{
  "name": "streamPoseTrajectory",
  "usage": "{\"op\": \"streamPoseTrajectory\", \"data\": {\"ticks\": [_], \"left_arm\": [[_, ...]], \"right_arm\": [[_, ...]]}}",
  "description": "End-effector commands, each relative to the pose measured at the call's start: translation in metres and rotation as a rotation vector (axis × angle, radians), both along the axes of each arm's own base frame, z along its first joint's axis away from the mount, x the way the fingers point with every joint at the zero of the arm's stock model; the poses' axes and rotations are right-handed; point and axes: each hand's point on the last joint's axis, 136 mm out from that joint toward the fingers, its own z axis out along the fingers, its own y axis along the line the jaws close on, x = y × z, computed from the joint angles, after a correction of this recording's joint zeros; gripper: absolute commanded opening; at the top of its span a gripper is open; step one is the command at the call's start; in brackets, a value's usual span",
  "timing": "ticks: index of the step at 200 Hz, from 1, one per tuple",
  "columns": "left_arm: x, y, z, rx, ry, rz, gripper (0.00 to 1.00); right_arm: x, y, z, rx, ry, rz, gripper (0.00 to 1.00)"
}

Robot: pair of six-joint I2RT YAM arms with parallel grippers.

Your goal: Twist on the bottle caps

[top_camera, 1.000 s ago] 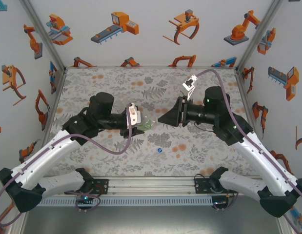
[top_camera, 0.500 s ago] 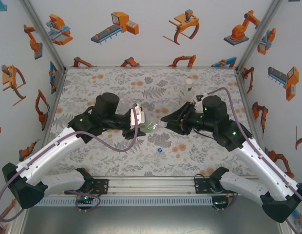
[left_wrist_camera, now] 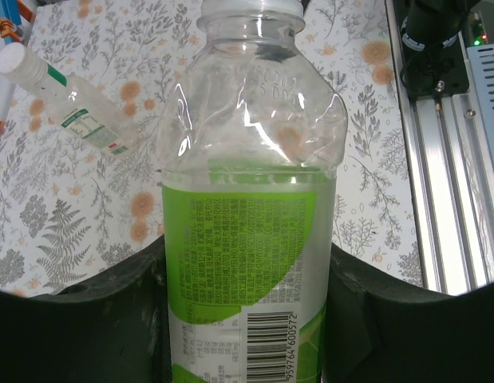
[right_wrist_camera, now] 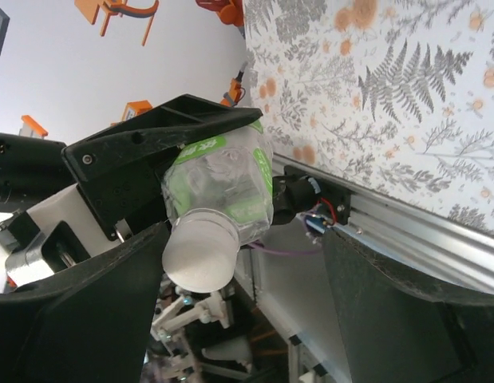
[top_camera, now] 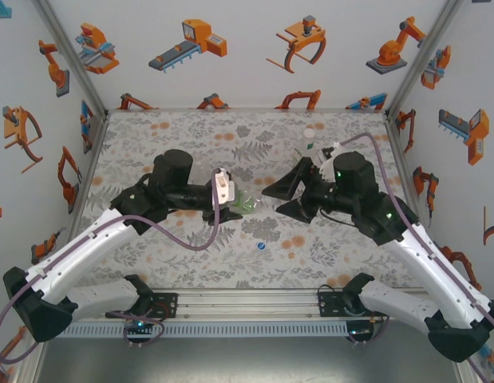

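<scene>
Left wrist view: left tool (left_wrist_camera: 245,275) clamps the labelled bottle (left_wrist_camera: 247,159) steady, centre frame, apparently so the parted right tool (right_wrist_camera: 247,311) can turn its white cap (right_wrist_camera: 200,255).

Glossy clear plastic bottle (left_wrist_camera: 250,136), matt white cap (right_wrist_camera: 200,249)

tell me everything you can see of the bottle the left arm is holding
The bottle is thin clear plastic, its upper body dented and crumpled, and it looks empty. A bright green label with fine print and a barcode wraps the lower body. A white cap sits on the neck. The left gripper is shut on the labelled part, holding the bottle up roughly level, cap toward the right gripper, whose open fingers flank the cap.
</scene>
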Motion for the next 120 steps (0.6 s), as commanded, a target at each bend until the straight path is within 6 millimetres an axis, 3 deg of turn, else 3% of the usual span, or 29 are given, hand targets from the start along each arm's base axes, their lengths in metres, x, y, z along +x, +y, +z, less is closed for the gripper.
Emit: {"op": "streamPoseTrajectory", "data": {"ticks": [1, 28, 53, 95, 120], "left_arm": [[-0.009, 0.003, 0.013, -0.049, -0.032, -0.031, 0.00], [-0.016, 0.008, 0.017, -0.064, -0.038, -0.036, 0.00], [-0.021, 0.011, 0.020, -0.080, -0.035, -0.045, 0.00], [-0.029, 0.013, 0.028, -0.105, -0.018, -0.065, 0.00], [-0.031, 0.015, 0.031, -0.112, -0.017, -0.064, 0.00]], "right_arm": [[-0.001, -0.014, 0.031, -0.070, -0.251, 0.014, 0.71], [-0.005, -0.019, 0.066, -0.131, -0.582, 0.080, 0.68], [-0.027, -0.007, 0.097, -0.164, -0.941, 0.258, 0.69], [-0.081, 0.018, 0.104, -0.129, -1.369, 0.664, 0.70], [-0.095, 0.022, 0.104, -0.107, -1.535, 0.755, 0.67]]}}
